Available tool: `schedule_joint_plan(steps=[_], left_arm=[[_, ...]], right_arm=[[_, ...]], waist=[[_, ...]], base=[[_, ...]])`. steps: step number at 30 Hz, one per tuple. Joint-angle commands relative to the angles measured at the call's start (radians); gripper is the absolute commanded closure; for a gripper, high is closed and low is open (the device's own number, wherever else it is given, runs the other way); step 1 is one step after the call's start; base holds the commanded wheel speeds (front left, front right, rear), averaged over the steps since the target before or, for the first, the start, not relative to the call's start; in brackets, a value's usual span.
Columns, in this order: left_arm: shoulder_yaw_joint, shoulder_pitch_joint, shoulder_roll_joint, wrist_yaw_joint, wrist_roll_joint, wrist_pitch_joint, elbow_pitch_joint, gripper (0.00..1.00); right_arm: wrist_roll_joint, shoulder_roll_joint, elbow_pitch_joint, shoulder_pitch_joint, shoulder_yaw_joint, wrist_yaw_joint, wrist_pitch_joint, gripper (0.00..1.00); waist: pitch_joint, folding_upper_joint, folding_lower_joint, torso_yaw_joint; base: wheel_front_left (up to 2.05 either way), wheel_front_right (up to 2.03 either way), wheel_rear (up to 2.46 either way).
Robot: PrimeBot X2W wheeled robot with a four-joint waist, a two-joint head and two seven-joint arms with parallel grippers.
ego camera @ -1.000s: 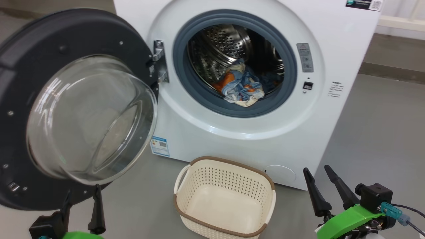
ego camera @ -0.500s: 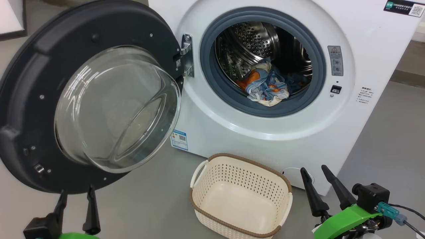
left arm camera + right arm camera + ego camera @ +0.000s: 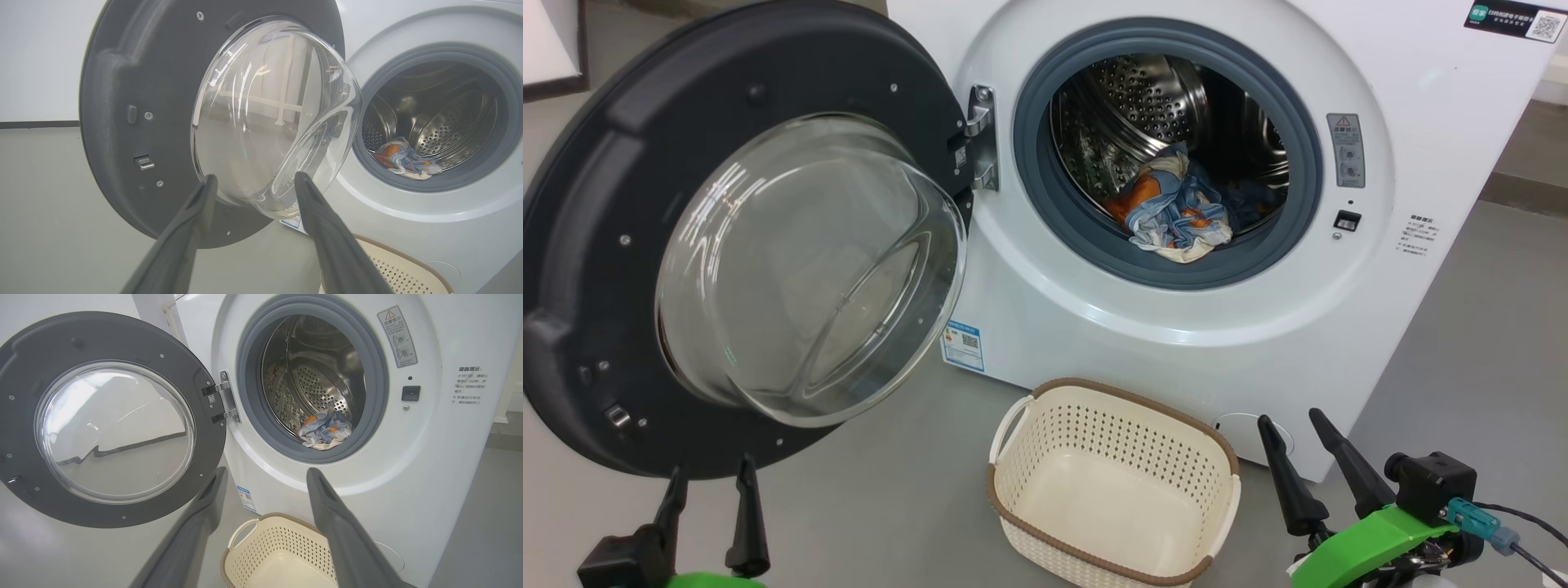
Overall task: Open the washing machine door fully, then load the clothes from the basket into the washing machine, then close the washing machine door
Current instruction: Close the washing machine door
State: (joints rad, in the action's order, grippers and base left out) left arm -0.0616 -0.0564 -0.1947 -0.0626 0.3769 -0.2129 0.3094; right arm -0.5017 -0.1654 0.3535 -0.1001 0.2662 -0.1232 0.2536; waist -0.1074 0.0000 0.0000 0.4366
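The head camera has swung; both grippers shifted slightly

Left gripper [image 3: 711, 469] hangs wide open just below the open washing machine door [image 3: 588, 204]. Right gripper [image 3: 1290, 418], equally wide, stands beside the basket [image 3: 1111, 390]. The clothes [image 3: 1176, 216] lie in the washing machine [image 3: 1176, 343] drum, well apart from all fingers
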Motion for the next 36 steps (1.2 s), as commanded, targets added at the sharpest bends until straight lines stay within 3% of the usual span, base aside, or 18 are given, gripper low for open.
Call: schedule_joint_plan(steps=[1, 34, 35, 36], left_arm=[[0.033, -0.022, -0.023, -0.005, 0.004, -0.012, -0.033, 0.00], [0.012, -0.023, -0.034, -0.013, 0.021, -0.020, -0.028, 0.00], [0.011, -0.023, -0.035, -0.013, 0.021, -0.020, -0.028, 0.10], [0.010, -0.023, -0.035, -0.014, 0.022, -0.020, -0.028, 0.42]], right_arm=[[-0.005, -0.013, -0.019, -0.041, 0.020, -0.008, 0.008, 0.00], [-0.004, -0.018, -0.023, -0.029, 0.018, -0.008, 0.008, 0.00], [-0.005, -0.018, -0.023, -0.029, 0.019, -0.008, 0.008, 0.00], [-0.005, -0.019, -0.024, -0.028, 0.019, -0.008, 0.008, 0.00]], waist=[[-0.001, 0.0000, 0.0000, -0.001], [-0.010, 0.0000, 0.0000, -0.010], [-0.010, 0.0000, 0.0000, -0.010], [-0.010, 0.0000, 0.0000, -0.010]], base=[[0.00, 0.00, 0.00], [0.00, 0.00, 0.00], [0.00, 0.00, 0.00], [0.00, 0.00, 0.00]])
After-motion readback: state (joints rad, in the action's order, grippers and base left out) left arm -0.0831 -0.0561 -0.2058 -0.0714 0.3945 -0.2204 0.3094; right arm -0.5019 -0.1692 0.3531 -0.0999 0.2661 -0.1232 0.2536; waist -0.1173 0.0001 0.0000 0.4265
